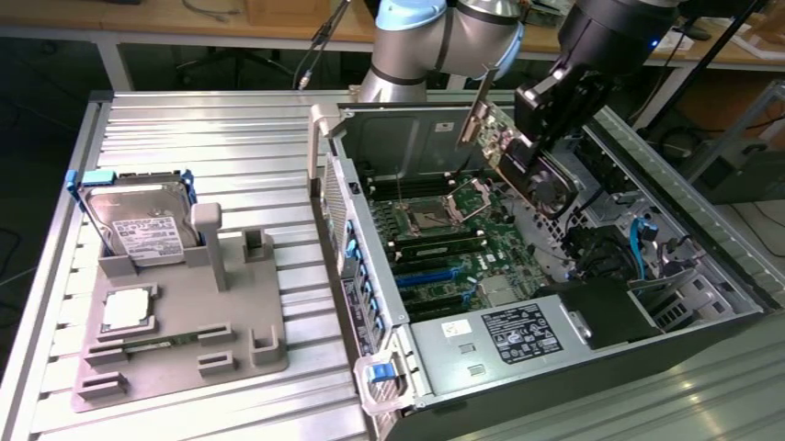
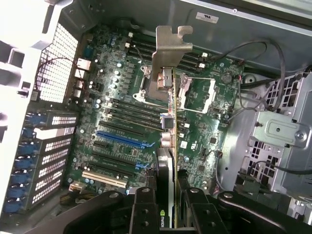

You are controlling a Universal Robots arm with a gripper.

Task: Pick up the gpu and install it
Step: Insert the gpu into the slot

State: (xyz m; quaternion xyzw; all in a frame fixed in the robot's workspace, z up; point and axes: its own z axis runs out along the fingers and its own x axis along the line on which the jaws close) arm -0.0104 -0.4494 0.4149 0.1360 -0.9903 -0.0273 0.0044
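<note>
Black fingers [image 2: 142,209] are seen pressed against both faces of the gpu [image 2: 169,146], so the jaws are closed on the card, which is gripped between them and held in the air inside the open computer case [image 1: 405,138]. From the wrist view the card is seen edge-on, running straight out from the jaws, with its silver bracket [image 2: 165,63] at the end farthest from them. In the exterior view the card is held tilted, its black fan face turned towards the exterior view's left and front.

Beneath the jaws the green motherboard [image 2: 117,83] is laid out across the floor of the case. The processor socket [image 1: 438,216] is found below the bracket end of the card, and the blue expansion slot [image 2: 124,139] lies just to one side of the card's edge, apart from it; no contact between card and board can be made out.

Well apart from the jaws, towards the exterior view's left, a grey holder [image 1: 184,340] is set on the ribbed metal tabletop [image 1: 184,138]. A hard drive [image 1: 135,220] in a blue frame is propped upright in it, and a small silver CPU chip [image 1: 127,310] is laid flat nearby
</note>
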